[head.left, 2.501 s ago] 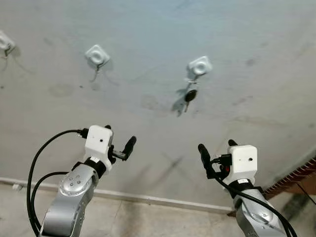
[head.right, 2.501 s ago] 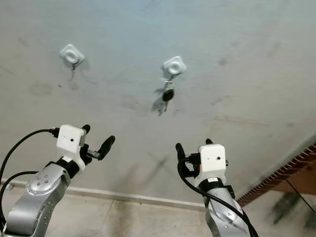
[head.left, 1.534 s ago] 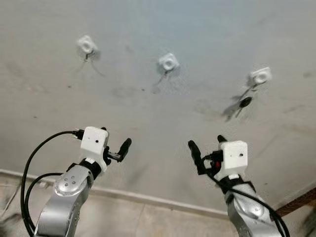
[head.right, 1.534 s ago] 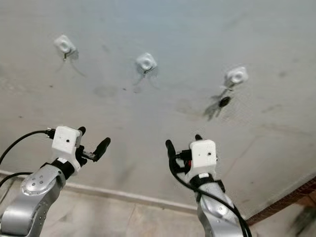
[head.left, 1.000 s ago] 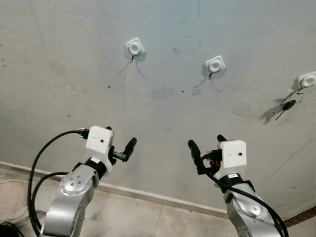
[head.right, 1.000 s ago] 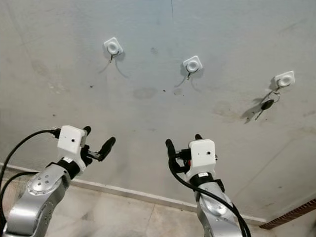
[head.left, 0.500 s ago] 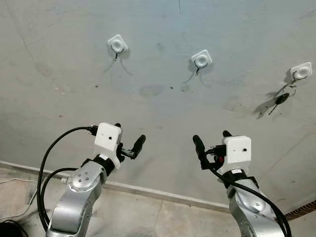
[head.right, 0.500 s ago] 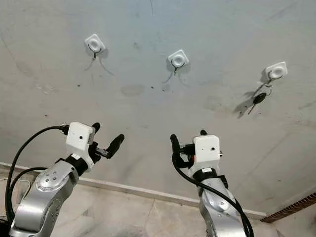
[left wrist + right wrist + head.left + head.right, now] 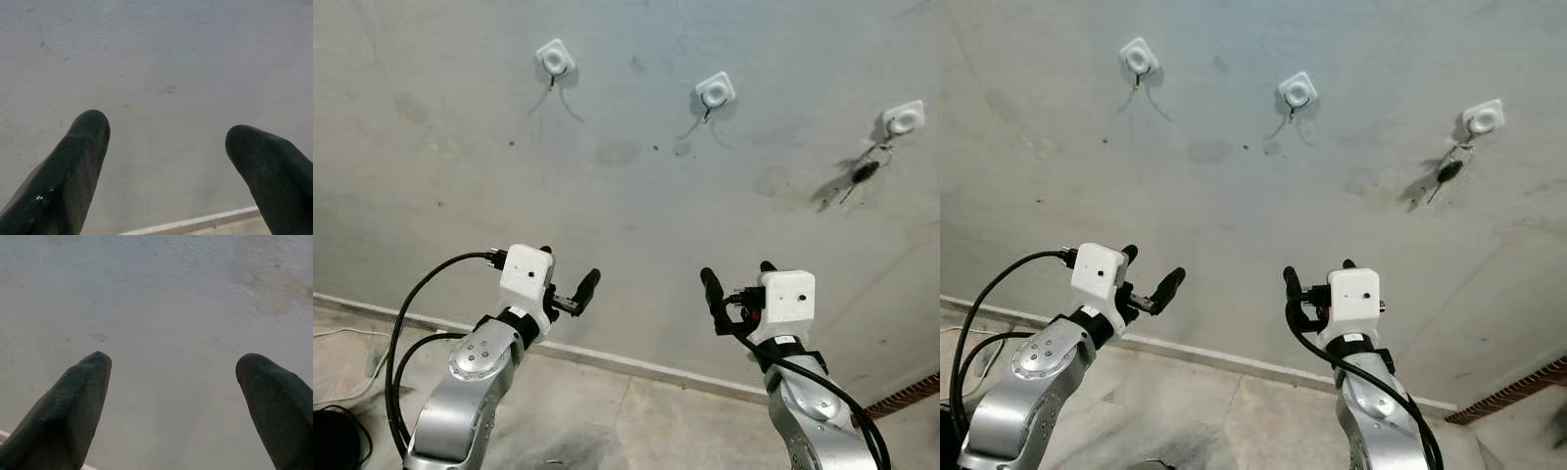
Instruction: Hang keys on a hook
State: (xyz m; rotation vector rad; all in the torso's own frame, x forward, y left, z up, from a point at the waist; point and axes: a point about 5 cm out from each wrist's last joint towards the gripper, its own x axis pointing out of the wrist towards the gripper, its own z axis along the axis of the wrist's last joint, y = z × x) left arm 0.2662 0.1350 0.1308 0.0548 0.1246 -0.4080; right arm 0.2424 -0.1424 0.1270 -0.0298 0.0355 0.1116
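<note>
Three white hooks are fixed in a row on the grey wall: a left hook [image 9: 554,57], a middle hook [image 9: 715,91] and a right hook [image 9: 903,119]. A dark set of keys [image 9: 865,171] hangs from the right hook. My left gripper [image 9: 566,277] is raised in front of the wall, well below the left hook, open and holding nothing. My right gripper [image 9: 737,279] is raised at the same height, below and left of the keys, open and holding nothing. Both wrist views look past spread black fingers [image 9: 73,161] [image 9: 73,406] at bare wall.
A white skirting board [image 9: 636,364] runs along the foot of the wall above a tiled floor [image 9: 607,431]. A brick edge [image 9: 906,401] shows at the lower right. A dark object [image 9: 333,441] and a cable lie at the lower left.
The camera has swung left and tilted down, so the hooks and keys shifted right and then up in the picture. Both grippers stayed raised and open.
</note>
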